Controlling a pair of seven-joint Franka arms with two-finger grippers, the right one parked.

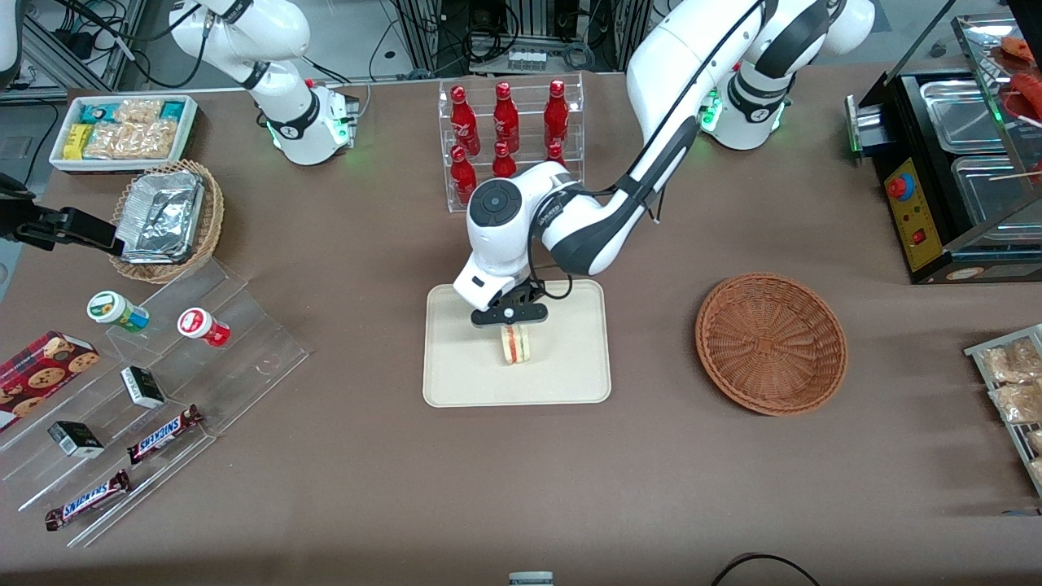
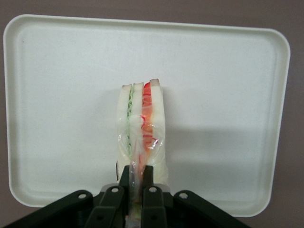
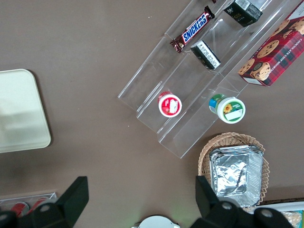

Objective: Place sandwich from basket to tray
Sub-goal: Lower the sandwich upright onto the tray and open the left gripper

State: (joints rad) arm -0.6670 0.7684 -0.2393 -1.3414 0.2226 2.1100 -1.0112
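Now sandwich (image 2: 142,128) between fingers (image 2: 148,183), over tray (image 2: 57,95)

Gripper-held (image 2: 137,190) sandwich (image 1: 515,345) over tray (image 1: 456,382)

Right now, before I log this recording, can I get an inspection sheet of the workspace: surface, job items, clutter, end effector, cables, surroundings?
Surface: brown table.
Sandwich: over the middle of the tray, cut edge showing red and green filling, wrapper pinched at one end.
Tray: cream, flat on the table; holds nothing yet.
Basket: reddish-brown wicker, empty, toward the working arm's end.
Clutter: red bottles in a clear rack, Snickers bars and cups on acrylic steps, cookie box, foil packets in a tan basket, white snack bin.
End effector: shut on the sandwich, above the tray.
Cables: one black loop at the table edge.
Surroundings: black food warmer.
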